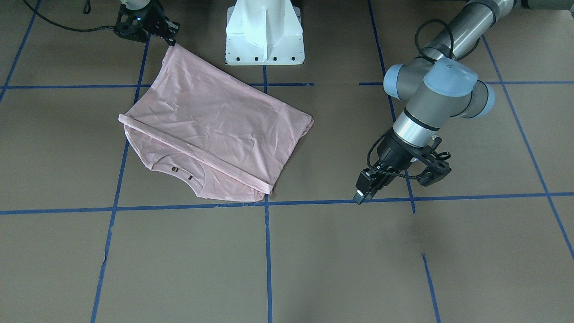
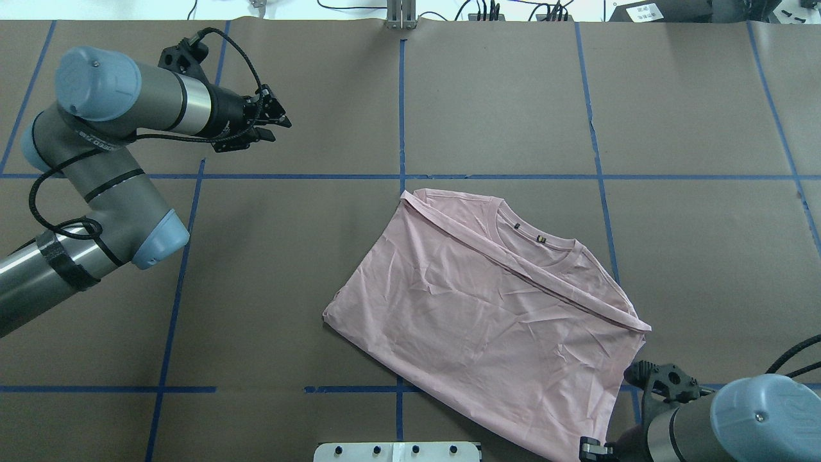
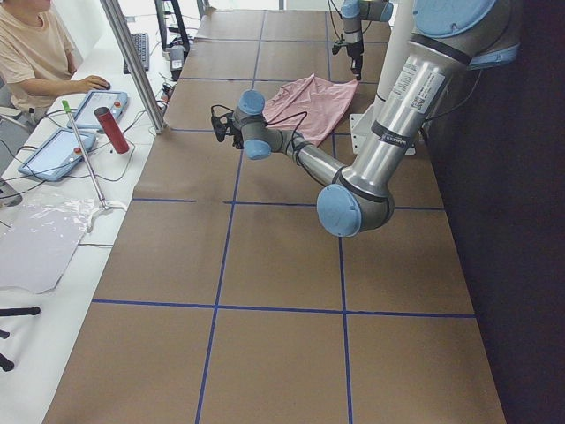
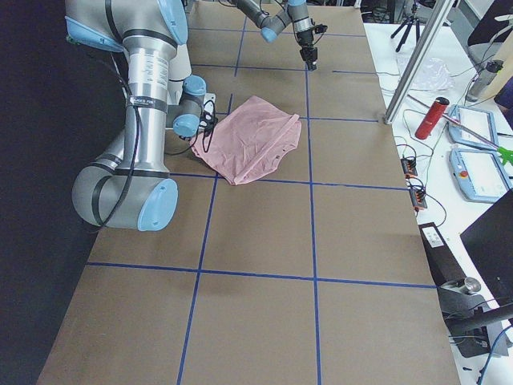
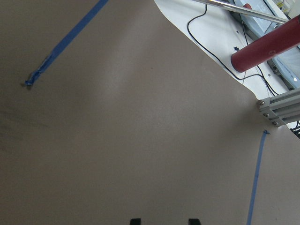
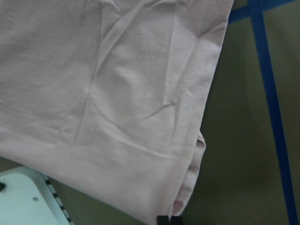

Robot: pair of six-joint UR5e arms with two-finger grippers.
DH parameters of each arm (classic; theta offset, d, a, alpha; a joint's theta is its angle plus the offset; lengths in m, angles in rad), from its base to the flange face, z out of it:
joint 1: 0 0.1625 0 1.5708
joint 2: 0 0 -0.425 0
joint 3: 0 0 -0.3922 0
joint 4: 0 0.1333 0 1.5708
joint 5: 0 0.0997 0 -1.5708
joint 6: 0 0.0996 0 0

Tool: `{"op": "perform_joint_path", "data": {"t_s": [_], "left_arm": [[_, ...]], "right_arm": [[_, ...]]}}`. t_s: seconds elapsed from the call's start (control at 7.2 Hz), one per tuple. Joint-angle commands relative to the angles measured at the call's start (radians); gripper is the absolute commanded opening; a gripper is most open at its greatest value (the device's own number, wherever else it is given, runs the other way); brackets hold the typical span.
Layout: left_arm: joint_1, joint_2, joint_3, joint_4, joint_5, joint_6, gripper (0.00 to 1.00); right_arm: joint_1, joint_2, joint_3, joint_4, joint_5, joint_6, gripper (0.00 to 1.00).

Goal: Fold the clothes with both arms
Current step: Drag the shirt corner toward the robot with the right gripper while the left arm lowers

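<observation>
The pale pink T-shirt point(image 1: 215, 125) lies folded over on the brown table, its back side up and its collar with small black tags point(image 2: 529, 234) at the far edge. My right gripper point(image 1: 171, 41) is shut on one corner of the shirt near the pedestal. The right wrist view shows its fingertips point(image 6: 161, 220) pinched together on that corner of the T-shirt point(image 6: 117, 93). My left gripper point(image 2: 277, 127) hovers over bare table well away from the shirt point(image 2: 487, 314). It is open, its two fingertips point(image 5: 135, 221) apart with nothing between them.
The white pedestal base point(image 1: 264, 33) stands just beside the held corner. Blue tape lines point(image 1: 267, 251) grid the table. Beyond the far table edge are a red cylinder point(image 5: 267, 47), cables, tablets point(image 3: 97, 108) and a seated person point(image 3: 35, 53).
</observation>
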Motion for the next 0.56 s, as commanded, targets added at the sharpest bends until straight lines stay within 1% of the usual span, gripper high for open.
{"op": "perform_joint_path", "data": {"t_s": [0.0,0.14,0.28,0.42], "left_arm": [[0.132,0.092,-0.156,0.003,-0.019,-0.12,0.55],[0.227,0.096,-0.178,0.019,0.034,-0.215,0.6],[0.326,0.09,-0.203,0.164,0.133,-0.227,0.62],[0.398,0.078,-0.268,0.334,0.189,-0.227,0.62]], "right_arm": [[0.083,0.043,0.003,0.001,0.001,0.088,1.0],[0.213,0.055,0.003,0.001,0.002,0.084,1.0],[0.318,0.09,-0.027,0.004,-0.001,0.053,1.0],[0.416,0.189,-0.111,0.003,-0.001,-0.041,1.0]]}}
